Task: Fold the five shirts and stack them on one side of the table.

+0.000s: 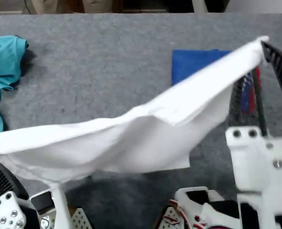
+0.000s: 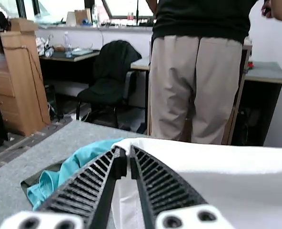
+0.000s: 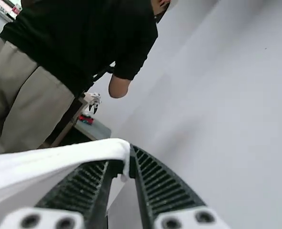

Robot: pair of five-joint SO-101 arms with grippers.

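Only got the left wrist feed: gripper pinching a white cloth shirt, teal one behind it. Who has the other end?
Observer: The right gripper is shut on the far corner of the white cloth shirt, which spans between the two arms.
Operator: Is it off the table?
Observer: Its middle sags low over the grey felt table; I cannot tell whether it touches.
Operator: Anything folded?
Observer: One folded blue shirt lies flat on the table's right side, partly behind the white one.
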